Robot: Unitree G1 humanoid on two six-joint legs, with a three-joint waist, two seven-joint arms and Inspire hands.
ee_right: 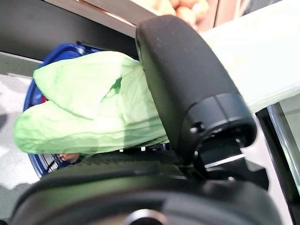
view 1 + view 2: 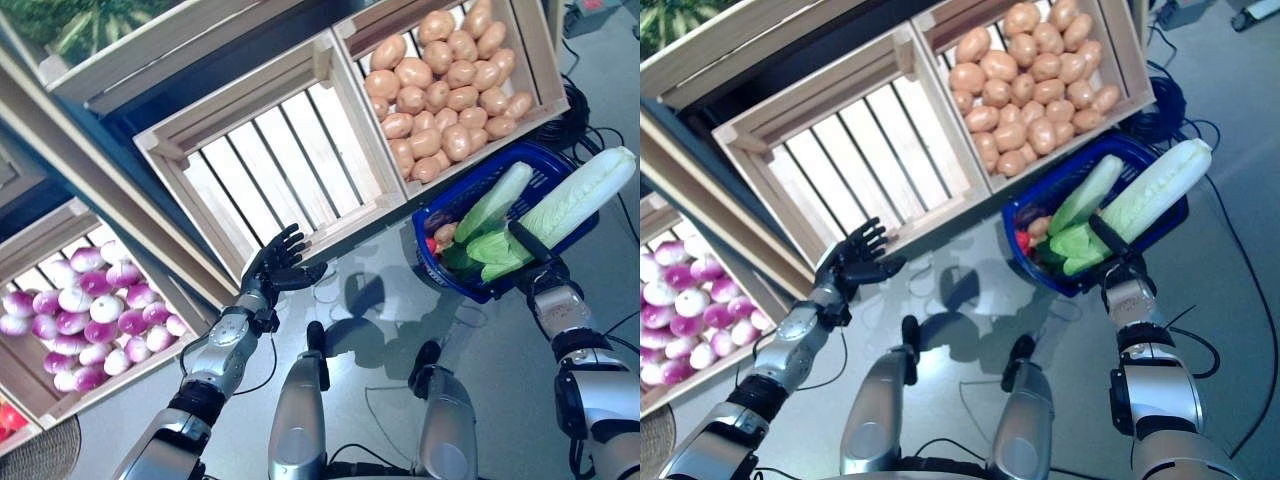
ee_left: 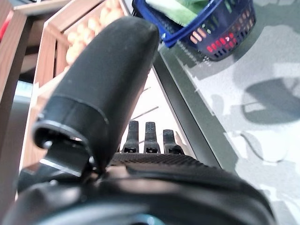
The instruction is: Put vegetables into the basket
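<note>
The blue plastic basket stands on the floor below the crates at the right. In it lie a long pale green cabbage and some small red and tan vegetables. My right hand is shut on a second long napa cabbage and holds it slanted over the basket; the right wrist view shows its thumb across the leaves. My left hand is open and empty at the front edge of the bare slatted crate. Its straight fingers show in the left wrist view.
A wooden stand of slanted crates runs across the back: one at the upper right above the basket, one at the lower left. Black cables lie on the grey floor at the right.
</note>
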